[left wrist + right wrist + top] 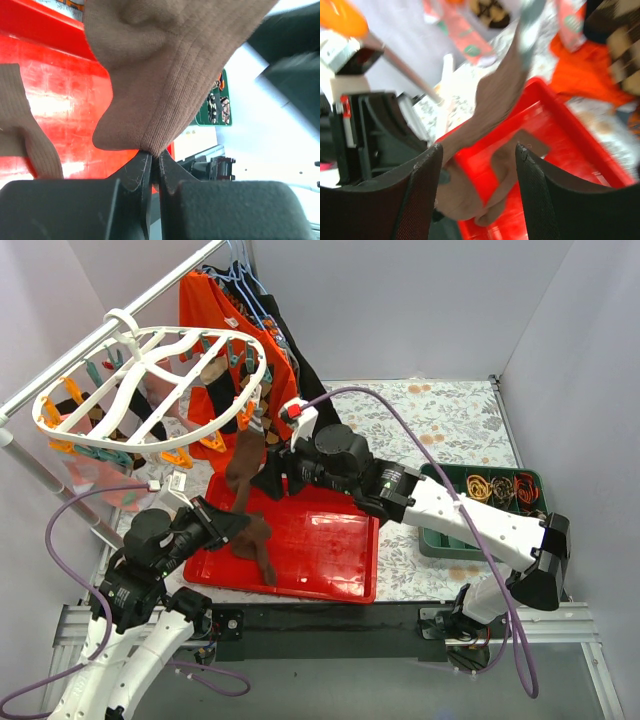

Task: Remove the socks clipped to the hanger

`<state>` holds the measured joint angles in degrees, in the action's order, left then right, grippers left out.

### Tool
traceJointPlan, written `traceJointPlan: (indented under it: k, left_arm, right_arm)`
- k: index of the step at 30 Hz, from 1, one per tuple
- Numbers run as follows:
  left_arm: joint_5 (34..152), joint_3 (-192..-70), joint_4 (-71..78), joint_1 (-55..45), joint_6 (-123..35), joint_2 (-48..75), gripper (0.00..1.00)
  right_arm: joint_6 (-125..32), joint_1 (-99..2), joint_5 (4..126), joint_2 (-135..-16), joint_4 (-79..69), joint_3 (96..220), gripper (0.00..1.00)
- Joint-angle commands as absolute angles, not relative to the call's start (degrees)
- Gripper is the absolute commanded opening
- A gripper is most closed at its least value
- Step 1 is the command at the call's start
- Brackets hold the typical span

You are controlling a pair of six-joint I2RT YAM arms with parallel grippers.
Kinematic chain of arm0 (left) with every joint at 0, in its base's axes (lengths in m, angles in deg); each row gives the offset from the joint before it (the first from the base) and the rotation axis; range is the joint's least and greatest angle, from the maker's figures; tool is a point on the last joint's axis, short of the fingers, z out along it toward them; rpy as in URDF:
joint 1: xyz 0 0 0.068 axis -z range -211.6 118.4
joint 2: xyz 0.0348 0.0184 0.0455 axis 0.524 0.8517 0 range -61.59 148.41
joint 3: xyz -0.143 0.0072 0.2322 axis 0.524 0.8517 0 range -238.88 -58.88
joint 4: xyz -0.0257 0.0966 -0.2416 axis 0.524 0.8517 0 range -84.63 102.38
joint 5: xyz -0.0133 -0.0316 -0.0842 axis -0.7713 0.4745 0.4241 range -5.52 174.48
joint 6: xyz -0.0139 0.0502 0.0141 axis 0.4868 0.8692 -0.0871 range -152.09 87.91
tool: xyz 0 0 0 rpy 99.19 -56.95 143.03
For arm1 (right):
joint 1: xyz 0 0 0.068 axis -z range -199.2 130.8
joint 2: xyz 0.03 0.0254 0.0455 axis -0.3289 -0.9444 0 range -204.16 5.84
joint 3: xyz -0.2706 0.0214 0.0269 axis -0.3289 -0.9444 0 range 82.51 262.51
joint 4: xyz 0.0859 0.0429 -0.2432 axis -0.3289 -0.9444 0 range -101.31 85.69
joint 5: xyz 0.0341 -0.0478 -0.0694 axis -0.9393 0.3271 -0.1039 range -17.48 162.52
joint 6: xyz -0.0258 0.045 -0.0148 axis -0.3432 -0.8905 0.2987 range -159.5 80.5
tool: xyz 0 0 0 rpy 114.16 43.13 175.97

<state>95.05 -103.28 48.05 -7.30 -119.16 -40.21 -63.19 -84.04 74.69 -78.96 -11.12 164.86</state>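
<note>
The white oval hanger (150, 340) hangs from a rail at the upper left, with several socks clipped under it. A plain brown sock (243, 455) hangs from its near side down to the red tray (330, 540). My left gripper (238, 522) is shut on that sock's lower edge, shown in the left wrist view (155, 152) with the fabric (170, 75) pinched between the fingers. My right gripper (272, 475) is open beside the same sock; in the right wrist view (479, 150) the sock (495, 90) passes between its fingers without being touched. A second brown sock (262, 555) lies in the tray.
An orange shirt (215, 320) and a long black garment (310, 380) hang on wire hangers behind the frame. A green bin (440, 540) with small items stands at the right. The rail's slanted pole (60, 490) is close to my left arm.
</note>
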Motion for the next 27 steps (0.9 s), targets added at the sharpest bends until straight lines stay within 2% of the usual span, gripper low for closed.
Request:
traceJointPlan:
  k: [1, 10, 17, 27]
  left_arm:
    - [97.2, -104.8, 50.5, -7.3, -119.8, -40.9, 0.0]
    - [98.5, -105.5, 51.0, -7.3, -120.2, -40.5, 0.0]
    - [99.8, -105.3, 50.6, -7.3, -120.2, -40.3, 0.0]
    - [100.3, -105.5, 51.4, -7.3, -119.5, -40.3, 0.0]
  right_arm:
    - [-57.0, -82.4, 81.0, -77.0, -13.5, 172.3, 0.66]
    - [-53.4, -75.5, 79.2, -82.0, -13.5, 184.2, 0.64]
    - [-52.9, -74.6, 76.0, -88.0, -13.5, 192.8, 0.64]
    - [-55.4, -74.7, 73.0, -92.0, -13.1, 195.9, 0.64]
